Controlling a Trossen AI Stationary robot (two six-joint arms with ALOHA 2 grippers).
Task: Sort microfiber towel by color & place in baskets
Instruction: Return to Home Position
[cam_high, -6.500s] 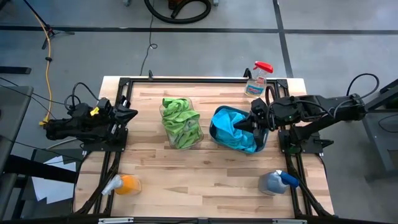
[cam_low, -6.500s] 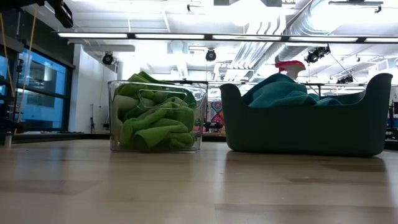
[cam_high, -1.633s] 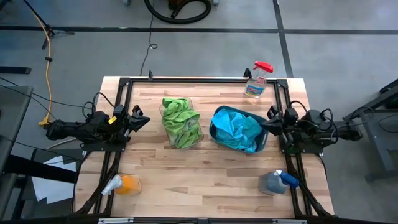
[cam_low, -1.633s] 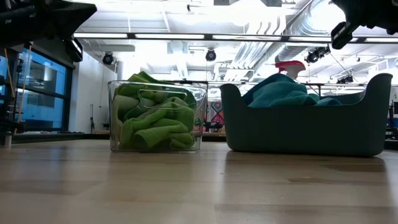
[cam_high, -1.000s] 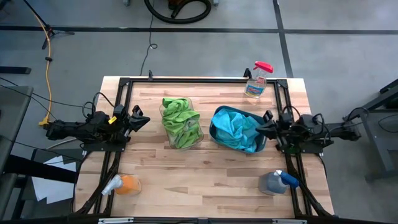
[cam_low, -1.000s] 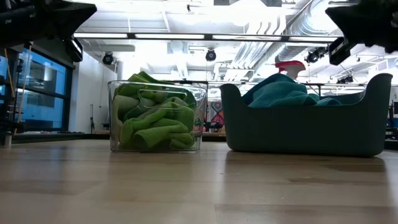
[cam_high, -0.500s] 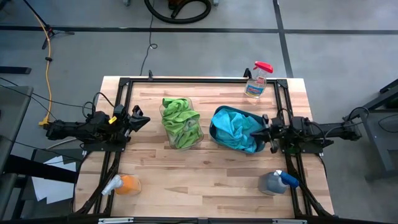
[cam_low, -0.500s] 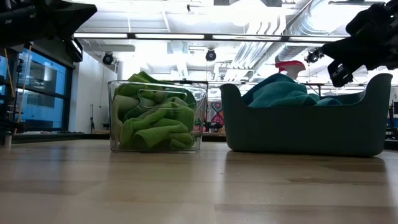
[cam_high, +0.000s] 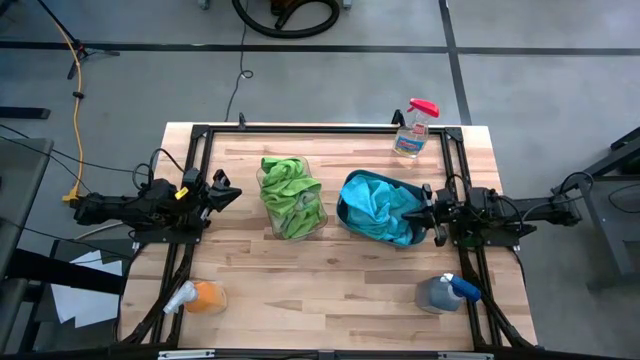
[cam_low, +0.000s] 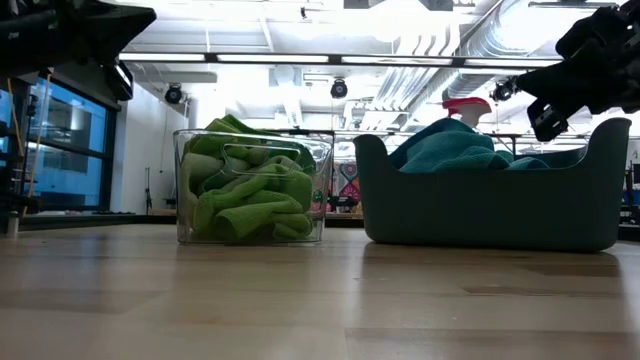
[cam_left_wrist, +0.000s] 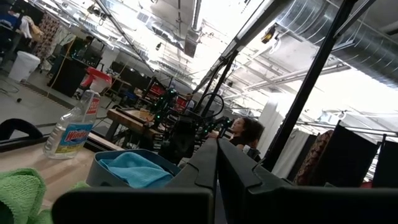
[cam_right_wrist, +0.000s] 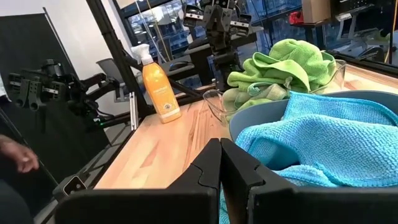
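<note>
Low view: spray bottle (cam_low: 467, 106) mostly hidden behind teal basket (cam_low: 490, 205), only red cap (cam_low: 465, 102) showing.

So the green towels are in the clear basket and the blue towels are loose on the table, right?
No: the high view shows the blue towels in the dark teal basket, not loose on the table. The green towels are in the clear basket.
</note>
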